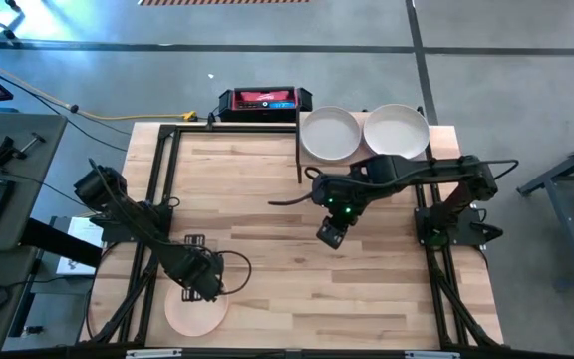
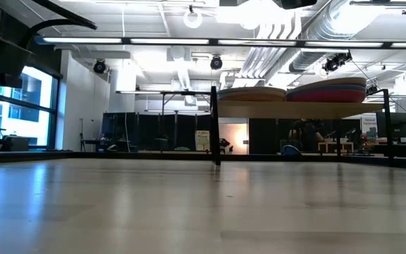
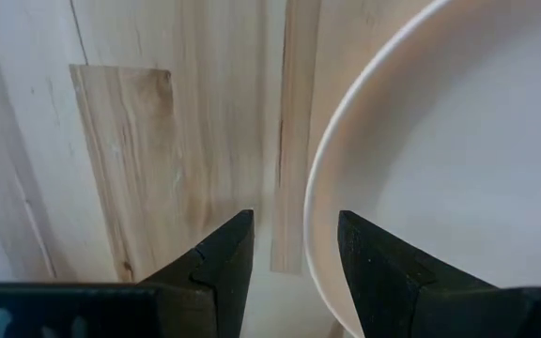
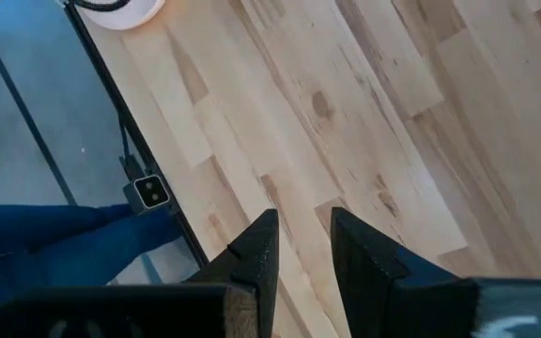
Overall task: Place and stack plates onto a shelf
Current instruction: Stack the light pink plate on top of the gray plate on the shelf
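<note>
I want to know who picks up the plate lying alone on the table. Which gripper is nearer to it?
Left. The left gripper hangs over the edge of the lone plate; the right gripper is far across the table, near the shelf.

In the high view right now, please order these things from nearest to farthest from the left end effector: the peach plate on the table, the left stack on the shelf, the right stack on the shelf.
1. The peach plate: directly under the left end effector, at the table's front left.
2. The left stack: on the shelf at the far right, its nearer end.
3. The right stack: beside it, farther right.
</note>
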`<act>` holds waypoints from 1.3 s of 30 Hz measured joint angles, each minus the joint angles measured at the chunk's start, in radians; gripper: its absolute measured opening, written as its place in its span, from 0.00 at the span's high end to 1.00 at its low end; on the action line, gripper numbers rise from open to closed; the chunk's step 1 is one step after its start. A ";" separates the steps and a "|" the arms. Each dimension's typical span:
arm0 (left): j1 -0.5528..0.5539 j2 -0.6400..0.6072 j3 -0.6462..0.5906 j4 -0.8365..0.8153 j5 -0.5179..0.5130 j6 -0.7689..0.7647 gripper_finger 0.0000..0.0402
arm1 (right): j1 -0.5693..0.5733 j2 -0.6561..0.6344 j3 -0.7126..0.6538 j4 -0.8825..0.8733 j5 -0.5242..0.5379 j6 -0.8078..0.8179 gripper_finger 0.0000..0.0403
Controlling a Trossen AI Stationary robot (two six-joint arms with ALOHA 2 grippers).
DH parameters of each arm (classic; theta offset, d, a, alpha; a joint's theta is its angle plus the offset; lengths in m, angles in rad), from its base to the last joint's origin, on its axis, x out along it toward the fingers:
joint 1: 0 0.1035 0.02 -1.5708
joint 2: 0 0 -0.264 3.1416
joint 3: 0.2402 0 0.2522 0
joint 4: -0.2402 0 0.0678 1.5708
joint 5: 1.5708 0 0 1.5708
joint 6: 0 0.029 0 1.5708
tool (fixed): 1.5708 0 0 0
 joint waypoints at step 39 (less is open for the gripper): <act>0.042 0.101 0.003 0.086 -0.001 0.020 0.97 | 0.000 0.000 0.000 0.002 -0.003 0.003 0.81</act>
